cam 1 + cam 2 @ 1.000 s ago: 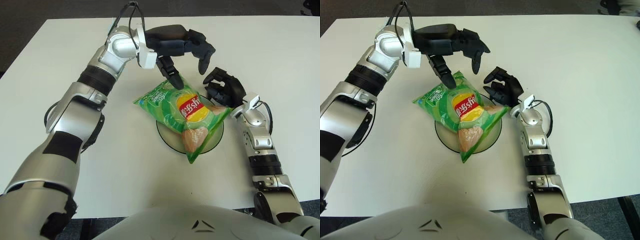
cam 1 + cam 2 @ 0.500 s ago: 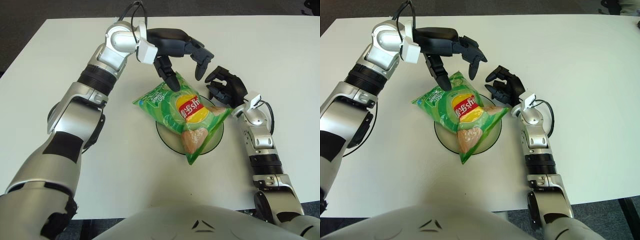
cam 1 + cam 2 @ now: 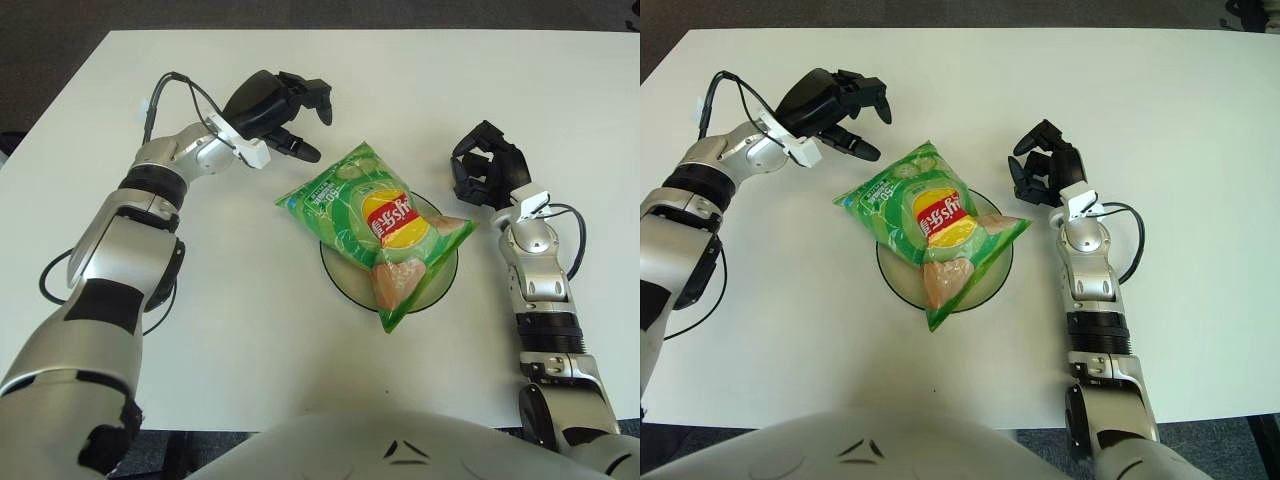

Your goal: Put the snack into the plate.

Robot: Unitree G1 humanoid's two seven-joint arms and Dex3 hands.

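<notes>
On the white table, a green crinkly chip bag with a red and yellow logo lies across a round dark-rimmed plate, its upper left corner hanging past the rim (the plate shows mostly below and to the right). The left hand hovers up and to the left of the bag, fingers spread, holding nothing. The right hand sits just right of the plate, fingers loosely curled, holding nothing.

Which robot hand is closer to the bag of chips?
Left. The left hand hovers just up-left of the chip bag; the right hand sits further off to its right.
</notes>
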